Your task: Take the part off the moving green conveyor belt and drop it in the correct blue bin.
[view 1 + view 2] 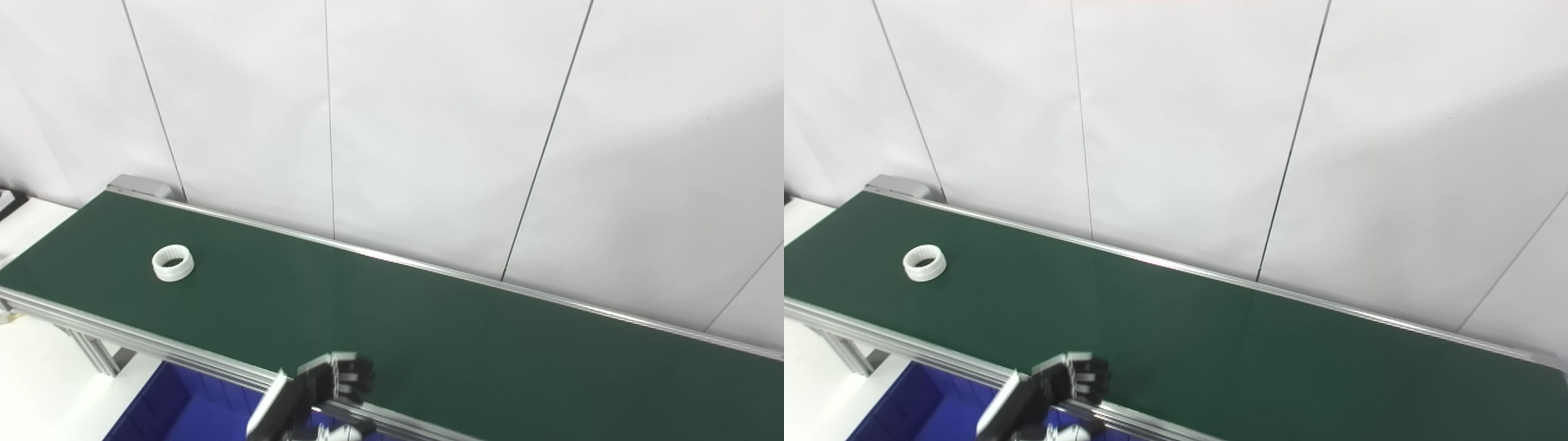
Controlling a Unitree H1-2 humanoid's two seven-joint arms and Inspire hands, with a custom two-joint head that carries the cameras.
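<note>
Ring (pixel 173 263), white and ribbed, is lying flat on the green conveyor belt (pixel 429 331), well off to the left of the hand and farther from the robot, toward the belt's left end. The left hand (pixel 334 381) is reaching in from the bottom edge and hovering over the belt's near rail (pixel 153 346), its dark fingers (pixel 1090 373) curling downward; it is holding nothing, though from this angle I cannot quite tell whether the fingers are fully clenched or only half bent. Below and left of the hand, under the rail, a blue bin (pixel 177 410) is showing partly. The right hand is not appearing in either view. White wall panels (pixel 429 122) are standing behind the belt.
</note>
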